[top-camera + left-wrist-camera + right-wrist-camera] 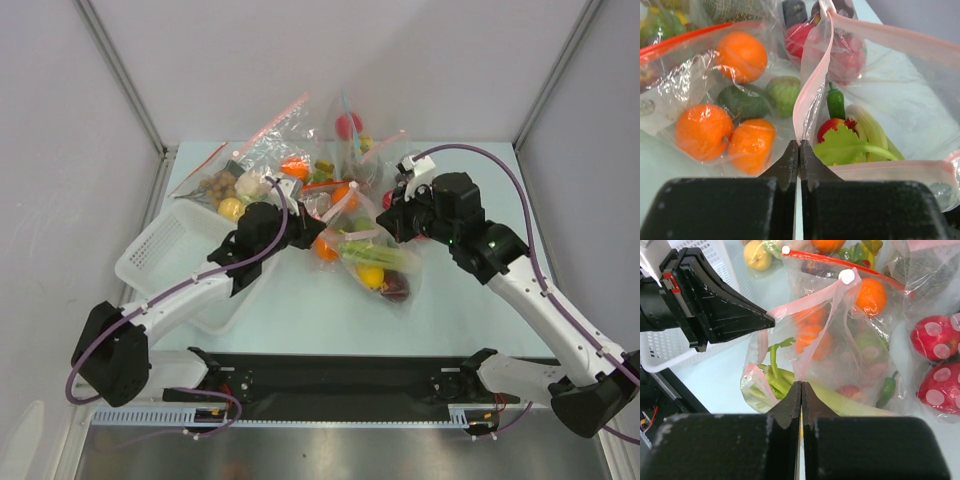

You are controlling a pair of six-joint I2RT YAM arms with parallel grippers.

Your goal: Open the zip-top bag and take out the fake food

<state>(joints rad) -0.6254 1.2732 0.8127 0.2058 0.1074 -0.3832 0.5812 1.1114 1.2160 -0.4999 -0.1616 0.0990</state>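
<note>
The zip-top bag lies mid-table, its pale pink zip strip pulled apart into a wide mouth. My left gripper is shut on the left lip, which runs down into its tips. On the opposite lip my right gripper is shut, the plastic pinched at its tips. Fake food shows inside: a long leek, a green chilli, a leafy green piece, a lemon and a dark red apple. Oranges lie under clear plastic left of the lip.
A white slatted basket stands at the left, under the left arm. Smaller bags with red strips crowd the back of the table. Red spotted toys sit to the right of the bag. The left gripper's fingers reach in opposite the right one.
</note>
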